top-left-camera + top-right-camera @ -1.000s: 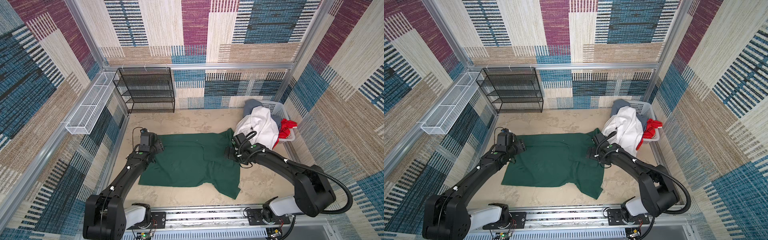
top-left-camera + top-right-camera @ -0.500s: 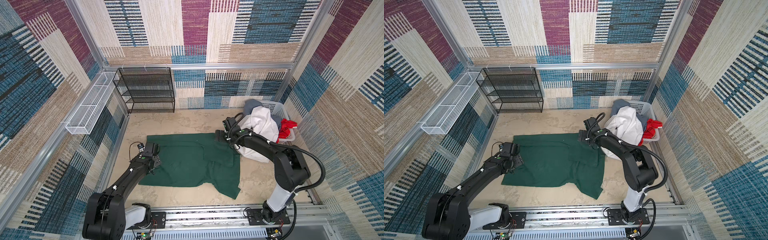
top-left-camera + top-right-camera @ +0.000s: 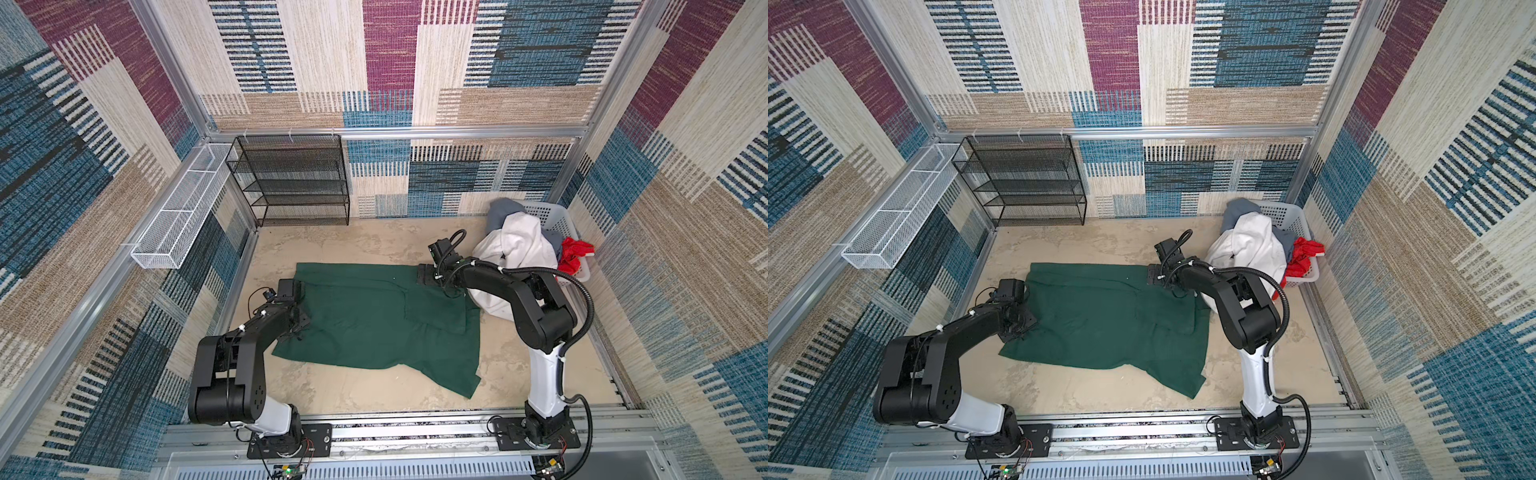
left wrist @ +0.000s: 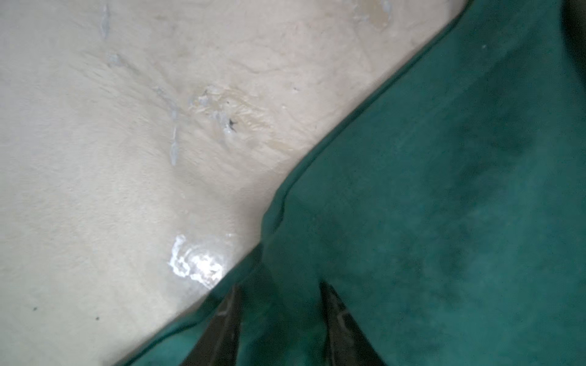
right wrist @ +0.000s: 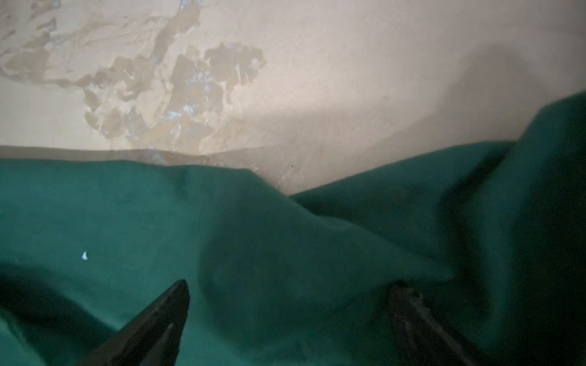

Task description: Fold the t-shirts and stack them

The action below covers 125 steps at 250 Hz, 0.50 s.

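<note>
On the worktop [image 3: 353,245] the dark green t-shirt [image 3: 374,316] lies spread and unfolded. The left pincer [image 4: 279,285] has come nearer along the left hem and half-narrowed about a raised fold, grip uncertain. The right pincer [image 5: 289,282] has shifted to the far right corner, gaping wide and holding nothing, so a fold looks imminent. Both top views hide the fingertips.

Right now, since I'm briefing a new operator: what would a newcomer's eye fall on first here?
The dark green t-shirt spread across the middle of the beige table stands out first, with the left hand at its left edge and the right hand, jaws wide, at its far right corner. Then the pale basket in the far right corner, spilling a white t-shirt, a grey t-shirt and a red t-shirt.
</note>
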Motion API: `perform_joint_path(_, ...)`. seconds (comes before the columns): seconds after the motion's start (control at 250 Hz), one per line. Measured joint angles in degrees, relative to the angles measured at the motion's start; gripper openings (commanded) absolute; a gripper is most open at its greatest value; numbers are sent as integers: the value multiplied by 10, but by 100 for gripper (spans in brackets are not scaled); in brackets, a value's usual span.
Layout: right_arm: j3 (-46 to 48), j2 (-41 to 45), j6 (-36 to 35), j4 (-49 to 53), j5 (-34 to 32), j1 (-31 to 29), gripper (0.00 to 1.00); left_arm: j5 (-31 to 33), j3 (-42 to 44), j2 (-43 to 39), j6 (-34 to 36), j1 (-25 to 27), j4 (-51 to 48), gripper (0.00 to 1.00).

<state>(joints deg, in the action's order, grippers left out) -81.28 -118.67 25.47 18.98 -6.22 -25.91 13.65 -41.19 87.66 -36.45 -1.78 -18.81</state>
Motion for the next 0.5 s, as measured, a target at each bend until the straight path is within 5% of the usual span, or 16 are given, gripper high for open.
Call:
perform_joint_path(0.344, -178, -121, -18, 25, -9, 4, 98, -52, 5, -10, -3, -44, 32, 44)
perform_joint_path(0.5, -214, -132, -22, 56, 9, 17, 98, -76, -15, -9, -2, -54, 16, 57)
